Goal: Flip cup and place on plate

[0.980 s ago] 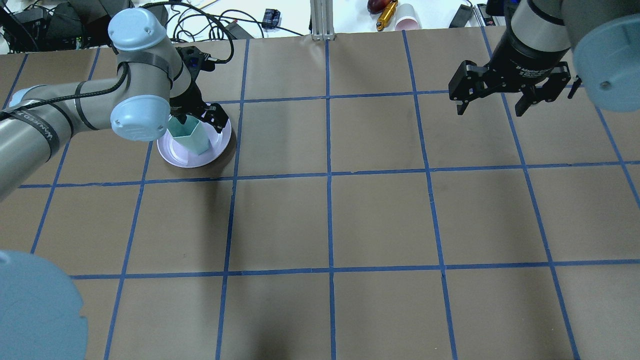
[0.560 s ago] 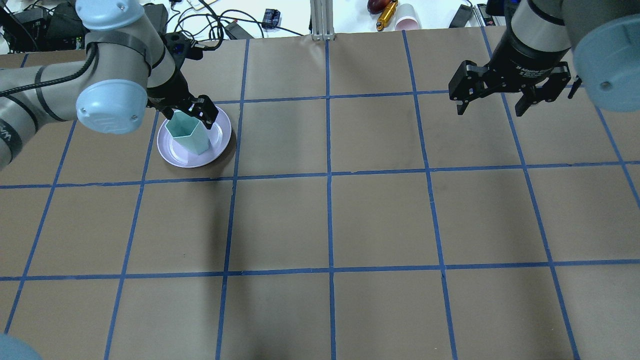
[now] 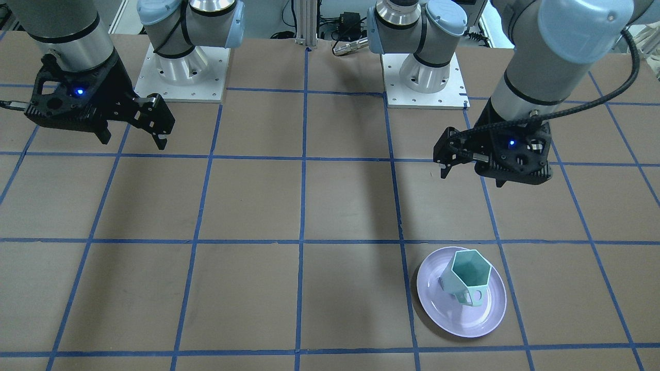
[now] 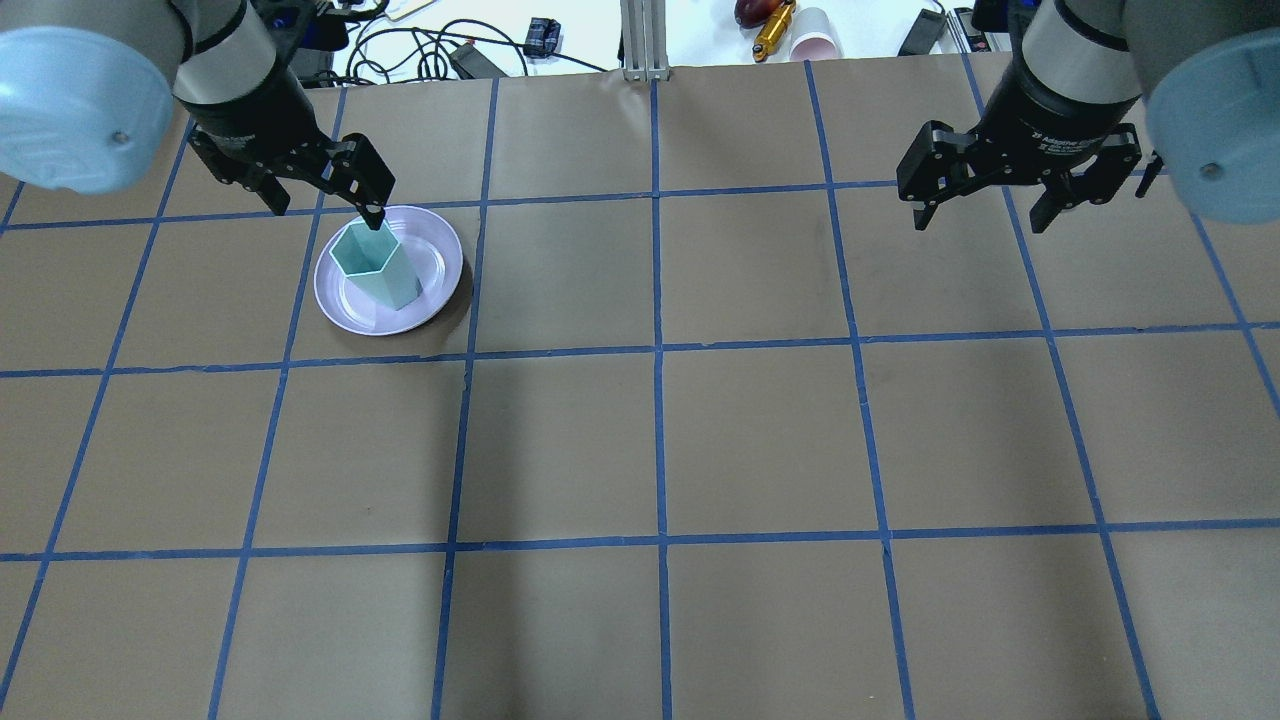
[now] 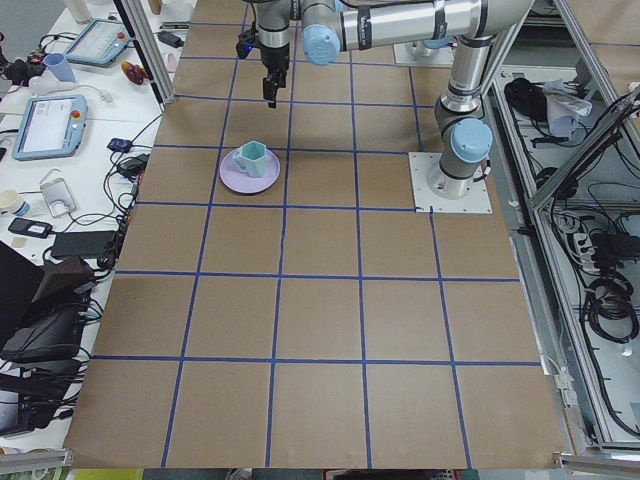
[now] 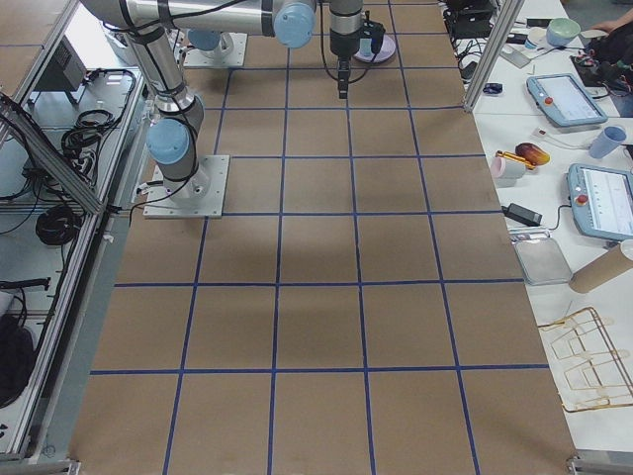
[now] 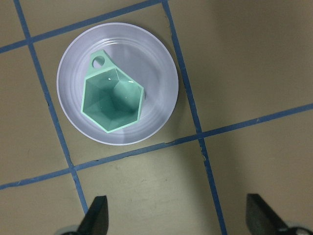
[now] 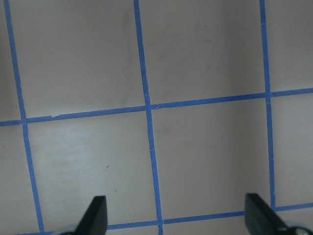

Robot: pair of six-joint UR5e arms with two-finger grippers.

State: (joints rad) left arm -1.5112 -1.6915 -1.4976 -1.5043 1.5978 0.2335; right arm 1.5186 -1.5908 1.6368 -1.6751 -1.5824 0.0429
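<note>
The mint-green cup stands upright, mouth up, on the lavender plate at the table's left. Its handle points away from the robot. From above, the left wrist view shows the teal inside of the cup and the plate. My left gripper is open and empty, raised well above the plate, touching nothing. My right gripper is open and empty, hovering over bare table at the far right; its fingertips frame only paper and tape.
The table is brown paper with a blue tape grid. The two arm bases stand at the robot's edge. Cables, a pink cup and small tools lie beyond the far edge.
My left gripper, which stood open above the cup on the plate, has lifted up and away from it. The cup stays upright on the plate. The right arm has not moved.
</note>
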